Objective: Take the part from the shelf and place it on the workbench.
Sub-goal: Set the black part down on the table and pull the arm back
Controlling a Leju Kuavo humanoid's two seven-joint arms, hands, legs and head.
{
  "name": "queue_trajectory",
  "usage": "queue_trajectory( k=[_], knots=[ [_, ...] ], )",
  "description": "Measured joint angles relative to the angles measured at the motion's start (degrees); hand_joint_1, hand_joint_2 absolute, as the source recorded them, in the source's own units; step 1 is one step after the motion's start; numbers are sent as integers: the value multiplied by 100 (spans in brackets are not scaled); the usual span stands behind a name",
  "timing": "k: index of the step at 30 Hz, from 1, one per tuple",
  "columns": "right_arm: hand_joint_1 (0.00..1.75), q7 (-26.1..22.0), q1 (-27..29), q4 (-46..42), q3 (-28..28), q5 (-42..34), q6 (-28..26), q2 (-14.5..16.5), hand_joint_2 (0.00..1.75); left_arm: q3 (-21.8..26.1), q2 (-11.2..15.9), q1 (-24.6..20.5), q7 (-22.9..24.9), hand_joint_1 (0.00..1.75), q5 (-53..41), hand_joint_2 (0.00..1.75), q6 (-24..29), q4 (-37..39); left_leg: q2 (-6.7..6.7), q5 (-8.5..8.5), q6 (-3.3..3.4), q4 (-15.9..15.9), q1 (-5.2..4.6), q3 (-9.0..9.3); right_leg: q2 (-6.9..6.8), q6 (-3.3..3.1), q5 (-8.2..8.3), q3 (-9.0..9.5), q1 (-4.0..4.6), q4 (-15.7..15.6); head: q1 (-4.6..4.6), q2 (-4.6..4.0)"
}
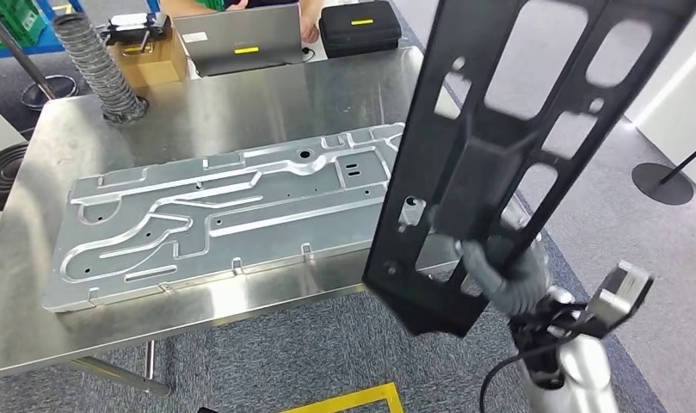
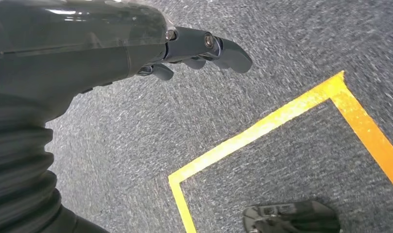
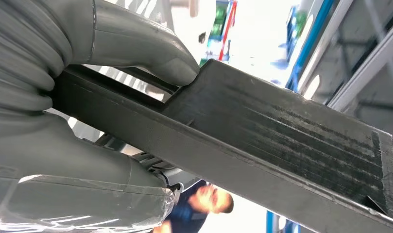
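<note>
gripping the black part (image 1: 516, 129), the right hand (image 1: 499, 267) holds it tilted upright above the workbench (image 1: 241, 112) right near edge. left hand (image 2: 194, 48) hangs over floor, fingers loosely extended, holding nothing. a metal plate (image 1: 232, 215) lies on the workbench.

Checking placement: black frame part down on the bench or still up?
Up: black frame part tilts above the workbench, held by the right hand.
</note>
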Motion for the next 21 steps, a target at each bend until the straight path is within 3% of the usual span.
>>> queue_trajectory(
  k=[1, 2, 3, 5, 7, 8, 12, 14, 16, 17, 18, 19, 21],
  knots=[
    [175, 72, -130, 108, -64, -59, 11, -42, 175, -7, 0, 1, 4, 0, -5, 175, -7, 0, 1, -119, -22, 348, 15, -172, -3, 0, -1, -3, 1, 5, 0, 0],
    [175, 139, -253, 217, -117, -92, 22, -76, 175, -9, 0, 5, 11, 0, -8, 175, -12, 0, 2, -133, -41, 532, 26, -271, -4, 2, -3, -5, 1, 12, 0, 0],
    [175, 198, -382, 324, -156, -110, 30, -107, 175, -10, 0, 6, 17, 0, -9, 175, -16, 0, 3, -30, -54, 500, 36, -269, -2, 7, -8, -5, -2, 23, 0, 0],
    [175, 311, -668, 538, -191, -112, 29, -160, 175, -9, 1, 0, 27, 0, -8, 175, -20, 0, 11, 404, -53, -186, 50, 27, 8, 36, -35, -5, -11, 61, 0, 0],
    [175, 404, -981, 752, -202, -104, 13, -220, 175, -10, 2, -10, 28, 0, -5, 175, -22, 0, 19, 657, -7, -866, 40, 324, 19, 90, -64, -27, 3, 112, 0, 0],
    [175, 442, -1134, 868, -204, -99, 4, -251, 175, -11, 1, -11, 28, 0, -3, 175, -25, 1, 19, 680, 28, -1010, 32, 378, 22, 120, -68, -45, 12, 128, 0, 0],
    [175, 513, -1556, 1269, -205, -82, -44, -361, 175, -7, -1, -4, 30, 0, 17, 175, -35, 1, -10, 709, 187, -1091, 30, 384, 12, 252, -134, -90, -6, 212, 0, 1],
    [175, 524, -1707, 1444, -200, -58, -66, -414, 175, -5, -4, -6, 30, 0, 20, 175, -40, 0, -12, 729, 233, -1119, 43, 394, 14, 307, -429, -322, -26, 726, 0, 0],
    [175, 516, -1795, 1647, -189, 0, -88, -447, 175, -5, -11, -1, 29, 0, 20, 175, -44, 0, -14, 726, 247, -1117, 38, 392, 17, 346, -756, -723, -35, 1536, 0, 0],
    [175, 503, -1817, 1757, -181, 40, -98, -463, 175, -5, -15, 4, 28, 0, 20, 175, -44, 0, -16, 723, 250, -1115, 36, 393, 16, 353, -802, -861, -38, 1787, 0, 0],
    [175, 482, -1845, 1857, -171, 89, -108, -480, 175, -5, -16, 5, 28, 0, 19, 175, -44, 0, -20, 721, 251, -1113, 35, 396, 16, 350, -729, -895, -39, 1812, 0, 0],
    [175, 458, -1890, 1955, -158, 143, -126, -498, 175, -5, -18, 5, 27, 0, 15, 175, -44, 0, -25, 717, 248, -1110, 34, 401, 16, 337, -548, -807, -40, 1581, 0, 0],
    [175, 406, -2020, 2122, -133, 262, -182, -534, 175, -5, -27, 0, 24, 0, -2, 175, -44, 0, -33, 702, 229, -1100, 24, 409, 19, 284, -123, -436, -26, 751, 0, 1]
  ],
)
